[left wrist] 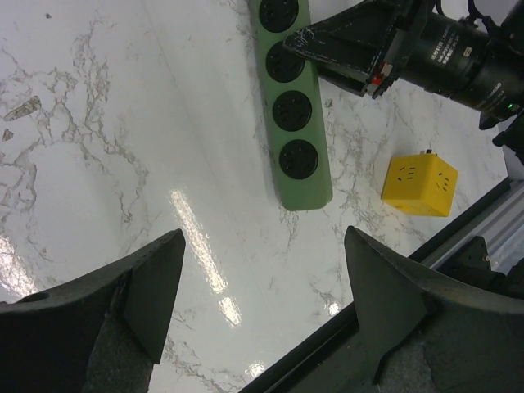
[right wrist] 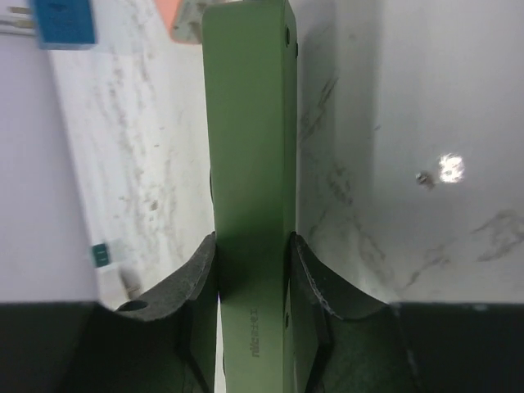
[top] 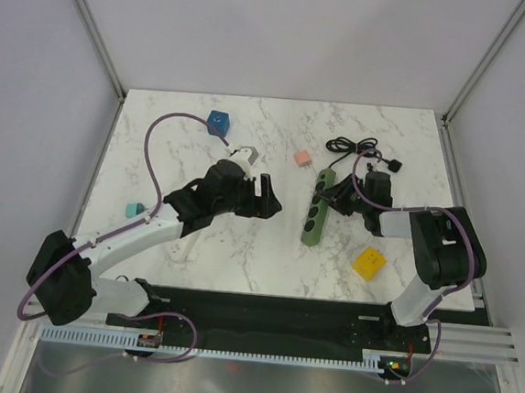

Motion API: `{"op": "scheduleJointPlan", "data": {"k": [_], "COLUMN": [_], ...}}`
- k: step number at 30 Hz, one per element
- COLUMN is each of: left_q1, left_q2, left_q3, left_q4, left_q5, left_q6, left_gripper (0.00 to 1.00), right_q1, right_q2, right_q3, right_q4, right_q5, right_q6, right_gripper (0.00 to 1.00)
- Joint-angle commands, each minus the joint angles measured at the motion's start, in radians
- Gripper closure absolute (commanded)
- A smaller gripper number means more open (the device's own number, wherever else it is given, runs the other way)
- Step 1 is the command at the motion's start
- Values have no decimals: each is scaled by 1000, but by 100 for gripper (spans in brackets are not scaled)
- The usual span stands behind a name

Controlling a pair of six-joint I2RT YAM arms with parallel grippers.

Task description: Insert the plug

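A green power strip with several round sockets lies mid-table, running near to far. My right gripper is shut on its far half, and in the right wrist view both fingers press the strip's sides. A black plug on a coiled black cable rests on the table behind the right wrist, held by nothing. My left gripper hovers open and empty left of the strip. In the left wrist view, bare marble shows between its jaws, short of the strip's near end.
A yellow cube adaptor sits near the front right, also in the left wrist view. A pink block lies behind the strip, a blue adaptor at the far left-centre, and a teal block by the left edge.
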State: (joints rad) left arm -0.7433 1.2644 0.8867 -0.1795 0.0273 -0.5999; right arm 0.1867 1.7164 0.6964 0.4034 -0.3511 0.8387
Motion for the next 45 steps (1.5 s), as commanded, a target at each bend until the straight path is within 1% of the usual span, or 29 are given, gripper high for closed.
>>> {"op": "scheduleJointPlan", "data": {"k": [1,3,4,6,11,15,19,23,24,25,27,28,29,30,31,32,33,34,35,36,37,38,39,40,41,42,43,44,45], "left_q1": [-11,-14,-25,-50,-77,-87,-99,-113,-116,-117,-119,-119,-119,-117,-119,-119,-119,-119,-119,-119,-119,-119,-119,-119,-119,-119,-119,-119,-119], "left_q2": [45,76,105,156,274,348,397,424,435,440,449,455,460,464,483,493,510,538,555,569,578,596,604,612,618,624,627,635,638], "left_q3": [31,47,55,87,191,242,267,271,271,271,270,270,271,273,279,302,313,339,348,356,363,363,365,362,360,359,357,354,351], "left_q4": [46,77,90,112,107,89,74,71,71,69,71,71,71,58,43,26,-10,-29,-43,-61,-63,-67,-67,-67,-67,-67,-69,-69,-69], "left_q5": [-18,45,65,86,94,89,74,33,28,25,7,-3,-24,-24,-59,-96,-110,-124,-138,-139,-138,-138,-138,-136,-136,-136,-141,-142,-144], "left_q6": [48,51,54,75,140,166,201,229,232,233,236,235,235,232,230,224,224,218,216,215,213,209,206,203,201,201,203,203,204], "left_gripper": [14,14,13,12,6,5,7,20,26,33,52,68,74,82,85,87,94,97,98,98,98,98,98,98,98,98,98,98,98], "right_q1": [14,17,23,30,36,34,36,36,34,36,36,34,34,30,27,22,17,17,16,17,16,16,11,13,13,13,11,11,11], "right_q2": [28,40,48,57,75,98,106,101,101,101,97,94,88,69,55,39,-3,-24,-44,-76,-92,-106,-136,-152,-176,-185,-193,-202,-205], "right_q3": [-118,-141,-158,-173,-186,-195,-193,-192,-190,-190,-184,-183,-178,-166,-160,-152,-124,-97,-60,16,49,72,115,133,171,190,205,233,245], "right_q4": [592,764,808,908,977,1060,1094,1091,1088,1088,1059,1037,1002,886,814,643,526,390,245,-17,-113,-192,-322,-383,-514,-573,-628,-723,-767], "right_q5": [-169,-178,-178,-174,-178,-195,-198,-198,-198,-200,-207,-209,-213,-224,-224,-221,-201,-177,-146,-112,-39,-7,30,102,150,194,272,305,331], "right_q6": [345,413,472,529,574,619,642,642,642,640,636,622,606,585,561,493,452,336,276,217,179,151,105,91,68,60,50,43,33], "right_gripper": [100,100,100,100,100,100,100,100,100,100,91,85,70,63,56,50,47,44,43,43,42,41,40,38,36,35,33,31,31]}}
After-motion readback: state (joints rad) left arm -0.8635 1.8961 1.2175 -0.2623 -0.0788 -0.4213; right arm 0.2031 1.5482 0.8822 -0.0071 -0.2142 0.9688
